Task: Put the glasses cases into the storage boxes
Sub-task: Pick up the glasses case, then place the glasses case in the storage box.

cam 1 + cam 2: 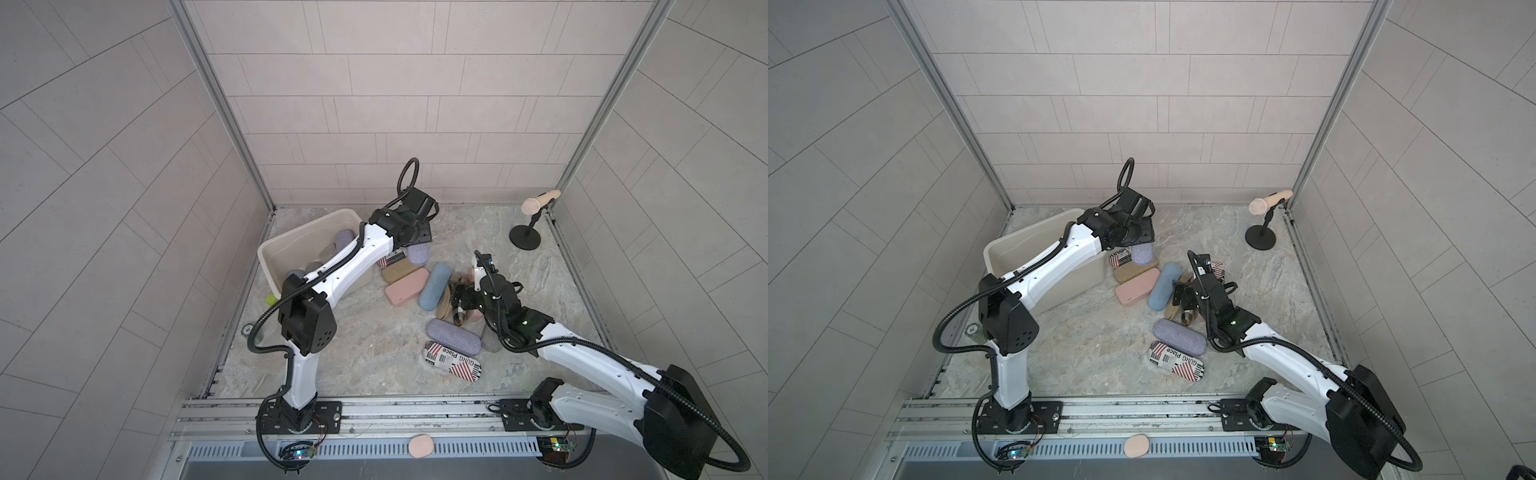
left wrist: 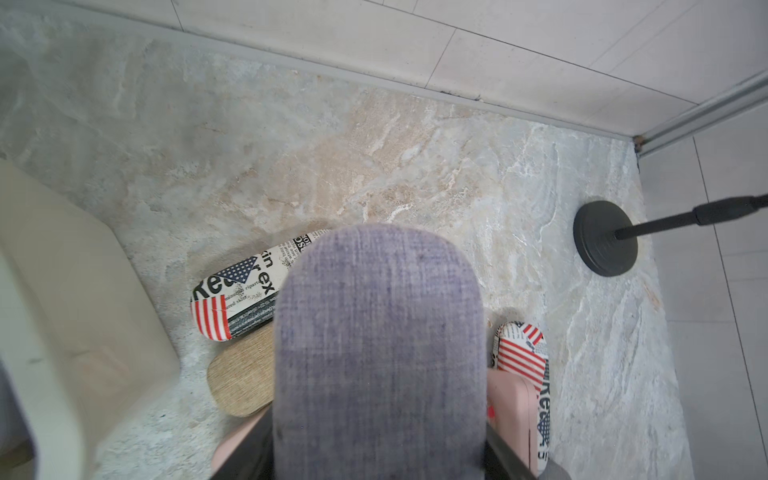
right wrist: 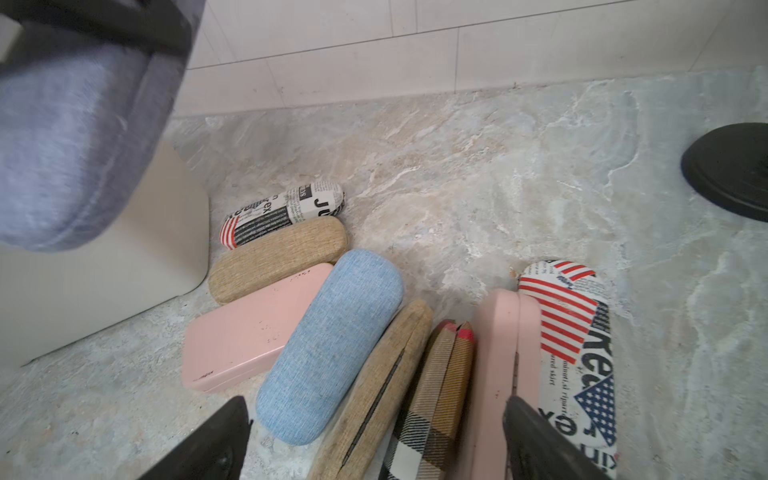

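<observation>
My left gripper (image 2: 380,457) is shut on a lilac glasses case (image 2: 380,340), which hangs well above the floor beside the far right corner of the cream storage box (image 1: 266,251); it is the lilac case (image 1: 1142,253) under the left gripper (image 1: 1138,235). The box holds a lilac case (image 1: 344,241) and grey ones. My right gripper (image 3: 376,415) stands open low over a tan case (image 3: 374,395), a plaid case (image 3: 432,399) and a pink case (image 3: 494,353). Light blue (image 1: 435,286), pink (image 1: 406,286) and flag-print (image 1: 452,360) cases lie on the floor.
A black-based microphone stand (image 1: 525,239) stands at the back right. A green cube (image 1: 272,298) and a small can (image 1: 248,329) sit left of the box, partly behind my left arm. A pink oval (image 1: 421,446) rests on the front rail. Tiled walls close three sides.
</observation>
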`<state>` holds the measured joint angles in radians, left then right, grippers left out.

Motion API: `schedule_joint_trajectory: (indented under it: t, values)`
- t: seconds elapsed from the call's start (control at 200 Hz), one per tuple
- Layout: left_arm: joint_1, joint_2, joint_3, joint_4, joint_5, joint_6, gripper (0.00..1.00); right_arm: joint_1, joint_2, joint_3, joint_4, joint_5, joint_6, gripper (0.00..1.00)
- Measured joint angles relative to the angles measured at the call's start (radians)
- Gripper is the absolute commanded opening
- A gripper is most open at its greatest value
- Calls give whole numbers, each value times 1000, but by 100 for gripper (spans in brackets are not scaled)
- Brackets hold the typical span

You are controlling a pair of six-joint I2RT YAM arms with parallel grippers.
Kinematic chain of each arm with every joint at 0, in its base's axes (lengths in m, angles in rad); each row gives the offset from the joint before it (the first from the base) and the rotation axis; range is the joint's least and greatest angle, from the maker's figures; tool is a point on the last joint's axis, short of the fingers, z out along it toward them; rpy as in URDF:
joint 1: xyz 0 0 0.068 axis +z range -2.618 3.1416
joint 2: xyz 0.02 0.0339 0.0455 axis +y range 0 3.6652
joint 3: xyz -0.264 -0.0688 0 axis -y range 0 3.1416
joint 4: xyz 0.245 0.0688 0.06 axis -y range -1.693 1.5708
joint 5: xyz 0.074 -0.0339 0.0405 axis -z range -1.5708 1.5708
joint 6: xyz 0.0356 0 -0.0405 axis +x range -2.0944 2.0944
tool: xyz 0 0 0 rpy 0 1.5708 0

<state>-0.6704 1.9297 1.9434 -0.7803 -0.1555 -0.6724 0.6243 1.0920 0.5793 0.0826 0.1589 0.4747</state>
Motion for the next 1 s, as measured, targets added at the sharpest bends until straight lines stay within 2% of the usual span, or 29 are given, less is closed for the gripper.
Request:
schedule_joint_trajectory:
  t: [0.215, 0.46, 1.001]
  values:
    - [3, -190, -130, -3, -67, 109, 49, 74, 64, 12, 21, -45, -53, 96]
    - [55, -317, -154, -45, -102, 162, 50, 82, 92, 13, 23, -50, -72, 96]
    - [375, -309, -193, -49, 29, 134, 49, 82, 92, 13, 23, -49, -75, 96]
